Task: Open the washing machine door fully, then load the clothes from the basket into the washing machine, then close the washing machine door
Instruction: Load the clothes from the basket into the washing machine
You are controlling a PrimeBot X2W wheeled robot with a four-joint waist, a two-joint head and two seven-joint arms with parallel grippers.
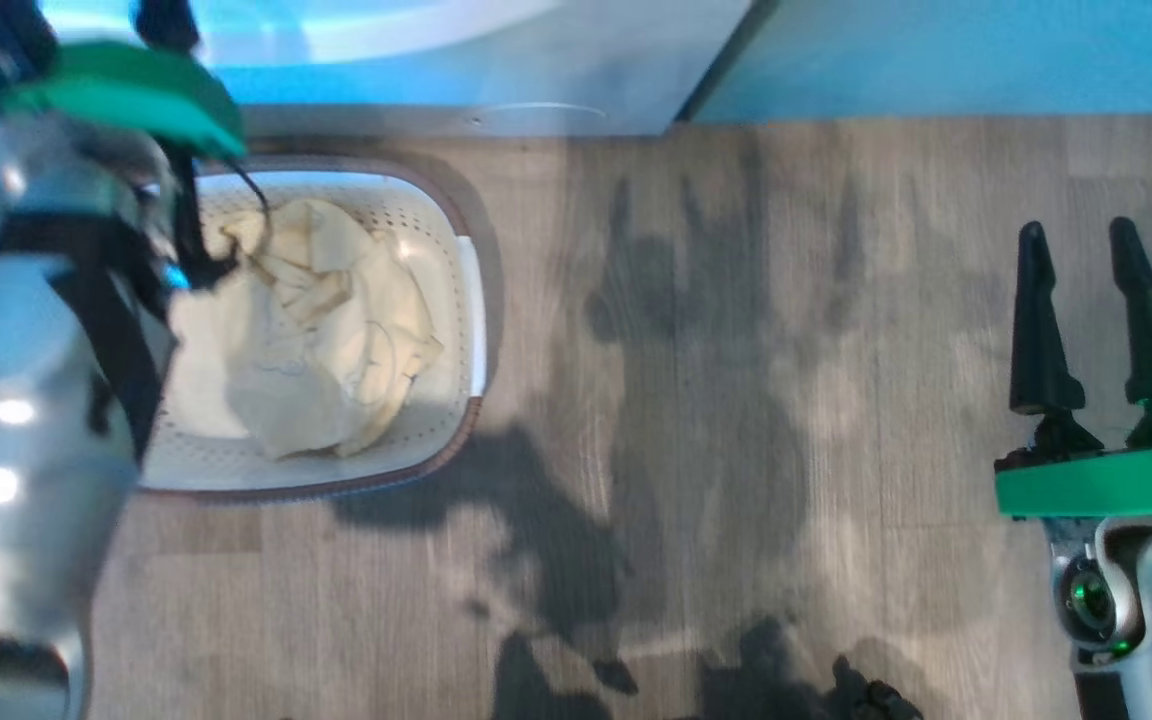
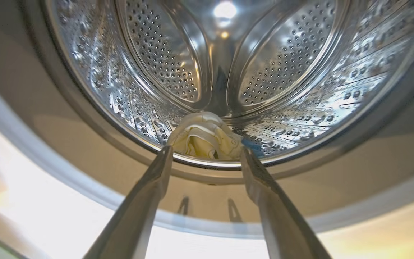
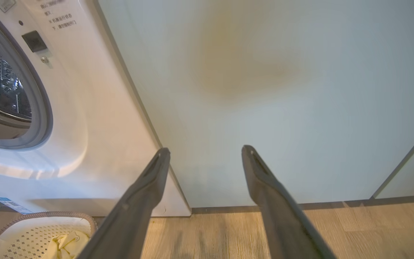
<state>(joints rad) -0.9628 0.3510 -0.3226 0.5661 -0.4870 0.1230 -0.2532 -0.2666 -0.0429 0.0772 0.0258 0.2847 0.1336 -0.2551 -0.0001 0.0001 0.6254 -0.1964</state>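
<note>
Left pincer (image 2: 207,150) spread and empty at the white washing machine's (image 3: 84,108) steel drum (image 2: 282,64), where cream-yellow clothes (image 2: 199,138) lying by the rim want a push deeper inside.

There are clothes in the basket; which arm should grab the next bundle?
Left. The left arm hangs beside the basket and the clothes, left gripper open at the drum. The right gripper is open over the floor, far from the basket.

The grey-brown wood-plank floor (image 1: 836,450) carries the basket (image 1: 441,240), set close before the washing machine (image 3: 84,108).
</note>
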